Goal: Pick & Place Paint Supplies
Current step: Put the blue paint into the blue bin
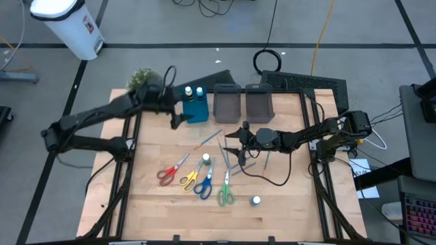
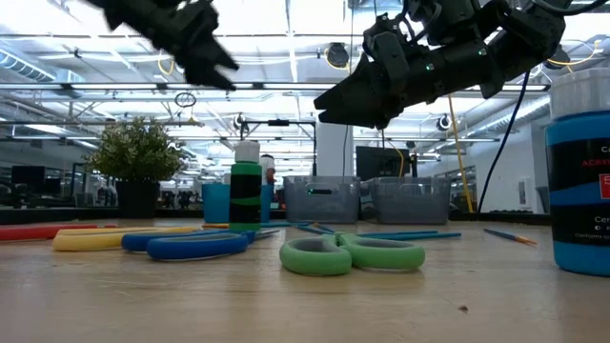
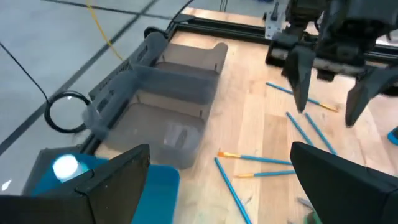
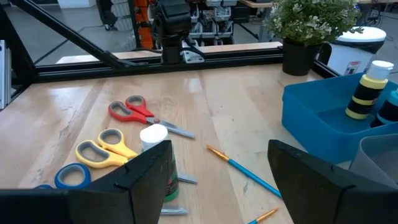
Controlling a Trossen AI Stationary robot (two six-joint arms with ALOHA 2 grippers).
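My left gripper [image 1: 177, 117] hangs open above the table beside the blue bin [image 1: 195, 107], where two bottles [image 1: 193, 91] stand upright. In its wrist view the open fingers [image 3: 227, 186] frame the grey bins and the brushes [image 3: 261, 158]. My right gripper [image 1: 230, 144] is open, raised over the brushes [image 1: 235, 162] at mid-table, facing a white-capped green bottle [image 4: 153, 134] that stands on the wood just ahead of its fingers [image 4: 221, 180]. Red [image 1: 170, 170], yellow [image 1: 190, 179], blue [image 1: 204, 185] and green [image 1: 225, 192] scissors lie flat. Another bottle [image 1: 256, 201] stands near the front.
Two grey bins [image 1: 243, 102] sit at the far edge, right of the blue bin. A potted plant [image 1: 142, 80] stands at the far left corner. A cable [image 1: 272, 178] loops over the table under the right arm. Bare wood lies along the near edge and left side.
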